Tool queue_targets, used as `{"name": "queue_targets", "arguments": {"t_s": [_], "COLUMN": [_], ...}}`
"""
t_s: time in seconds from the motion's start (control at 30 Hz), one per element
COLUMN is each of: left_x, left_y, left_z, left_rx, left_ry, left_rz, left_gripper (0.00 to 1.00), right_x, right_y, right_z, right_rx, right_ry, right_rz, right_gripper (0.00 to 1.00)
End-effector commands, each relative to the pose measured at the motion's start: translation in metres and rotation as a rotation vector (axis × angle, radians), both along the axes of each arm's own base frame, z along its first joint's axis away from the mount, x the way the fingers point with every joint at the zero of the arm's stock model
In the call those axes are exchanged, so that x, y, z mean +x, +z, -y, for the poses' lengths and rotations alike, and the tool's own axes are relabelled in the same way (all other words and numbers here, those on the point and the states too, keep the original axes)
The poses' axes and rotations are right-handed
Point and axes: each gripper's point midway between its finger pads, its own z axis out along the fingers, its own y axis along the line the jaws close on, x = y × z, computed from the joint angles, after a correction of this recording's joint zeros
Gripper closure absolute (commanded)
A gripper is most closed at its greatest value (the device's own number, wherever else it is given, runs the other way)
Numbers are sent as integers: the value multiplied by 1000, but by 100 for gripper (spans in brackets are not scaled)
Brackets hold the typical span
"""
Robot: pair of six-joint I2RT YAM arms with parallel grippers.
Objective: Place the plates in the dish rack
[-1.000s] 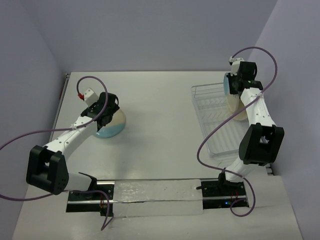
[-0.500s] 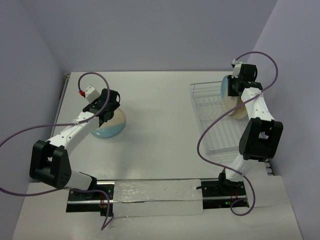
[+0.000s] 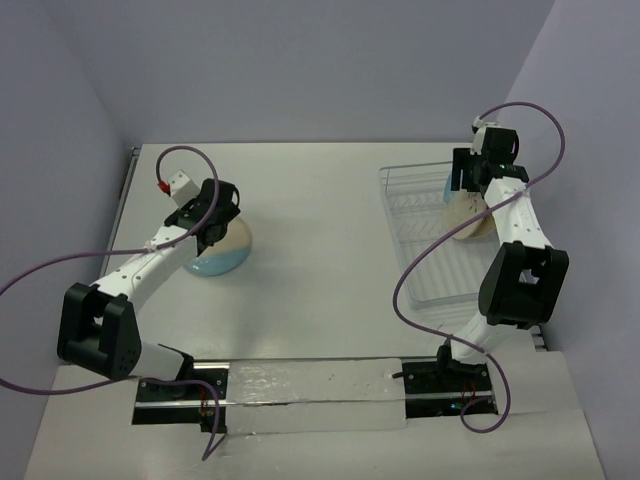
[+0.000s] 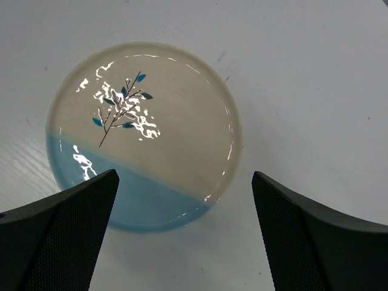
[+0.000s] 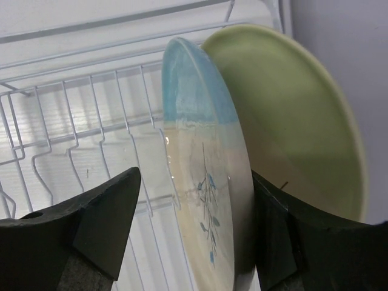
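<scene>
One cream and light-blue plate (image 4: 142, 130) with a dark sprig lies flat on the table (image 3: 320, 230). My left gripper (image 4: 185, 176) hovers open over it, at the left of the top view (image 3: 215, 222). The clear dish rack (image 3: 425, 250) stands at the right. At its far end a second blue and cream plate (image 5: 203, 182) stands on edge among the tines (image 5: 73, 121). A pale green plate (image 5: 291, 127) leans right behind it. My right gripper (image 5: 195, 176) is open astride the blue plate's rim. Its left finger is clear of the plate.
The right wall (image 3: 600, 150) rises close beside the rack. Purple cables (image 3: 420, 270) loop from both arms, one crossing above the rack. The arm bases and a mounting rail (image 3: 310, 390) line the near table edge.
My right gripper has opened and let go of the blue plate, which now stands in the rack against the green one. The left gripper has shifted slightly over its plate.
</scene>
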Motion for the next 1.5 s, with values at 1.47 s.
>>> {"name": "queue_targets", "arguments": {"t_s": [1.47], "left_x": [34], "left_y": [26], "left_z": [-55], "left_rx": [-75], "left_ry": [76], "left_rz": [219], "left_gripper": [1], "right_x": [34], "right_y": [200], "right_z": [-50], "right_rx": [22], "right_ry": [-197], "right_rz": [466], "right_gripper": [0]}}
